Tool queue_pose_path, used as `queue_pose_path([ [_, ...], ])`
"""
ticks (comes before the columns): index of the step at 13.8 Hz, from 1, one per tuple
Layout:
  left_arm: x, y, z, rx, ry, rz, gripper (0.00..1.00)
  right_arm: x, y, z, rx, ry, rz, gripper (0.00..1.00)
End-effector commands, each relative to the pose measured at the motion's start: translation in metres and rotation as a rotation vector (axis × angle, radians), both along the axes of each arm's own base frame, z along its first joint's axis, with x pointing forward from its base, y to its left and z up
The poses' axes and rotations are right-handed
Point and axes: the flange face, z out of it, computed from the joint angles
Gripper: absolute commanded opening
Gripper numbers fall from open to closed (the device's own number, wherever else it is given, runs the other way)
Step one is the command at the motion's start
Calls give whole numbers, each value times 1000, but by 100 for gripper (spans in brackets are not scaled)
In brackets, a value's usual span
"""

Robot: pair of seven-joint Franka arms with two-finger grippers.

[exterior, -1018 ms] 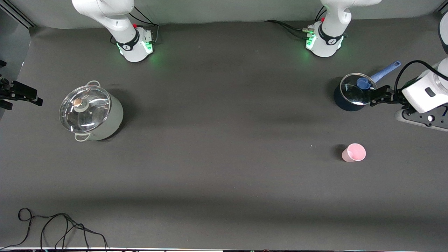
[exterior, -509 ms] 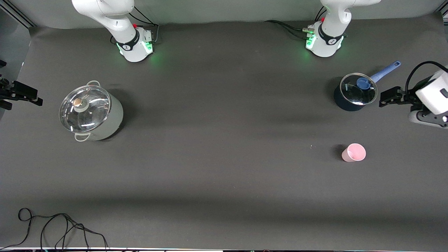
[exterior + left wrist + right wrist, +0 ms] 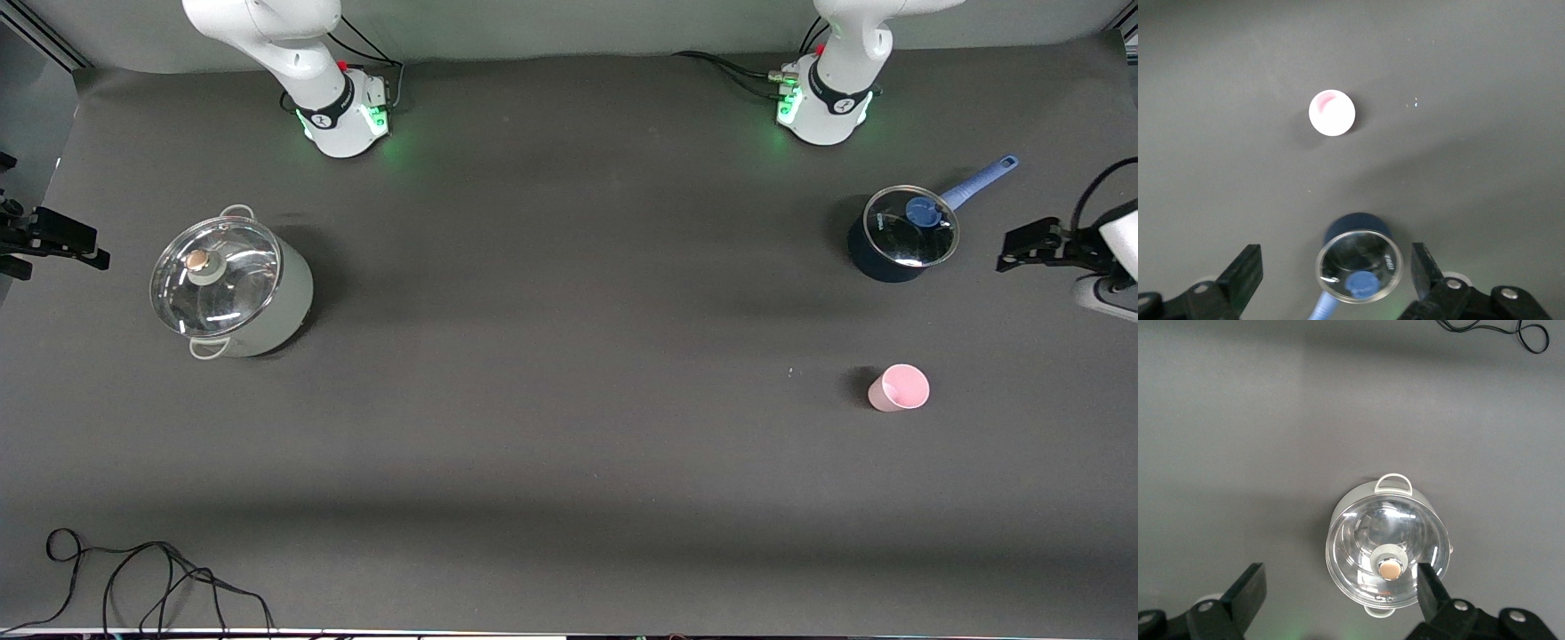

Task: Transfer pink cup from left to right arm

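The pink cup stands upright on the dark table, mouth up, nearer to the front camera than the blue saucepan. It also shows in the left wrist view, well apart from the fingers. My left gripper is open and empty, up in the air at the left arm's end of the table, beside the saucepan; in its own view the saucepan shows between the fingers. My right gripper is open and empty, waiting high beside the large pot, and shows in its own view.
The blue saucepan has a glass lid and a long blue handle. The large pale pot has a glass lid and stands toward the right arm's end. A black cable lies at the table's near edge.
My left gripper has drawn back from over the saucepan toward the left arm's end of the table. The cup, both pots and the right arm have not moved.
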Motion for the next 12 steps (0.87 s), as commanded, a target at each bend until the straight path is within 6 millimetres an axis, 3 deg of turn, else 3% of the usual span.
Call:
queue_pose_path([
  [1, 12, 26, -9, -28, -33, -115, 99, 2, 2, -3, -16, 7, 9, 100],
  [5, 23, 68, -36, -166, -98, -282, 99, 4, 4, -17, -9, -8, -40, 100],
  [6, 24, 84, -43, -204, -118, -315, 98, 6, 15, -16, -9, -17, -35, 100],
  [12, 29, 162, -108, -401, -265, -583, 96, 9, 17, -19, -12, -17, -50, 100],
])
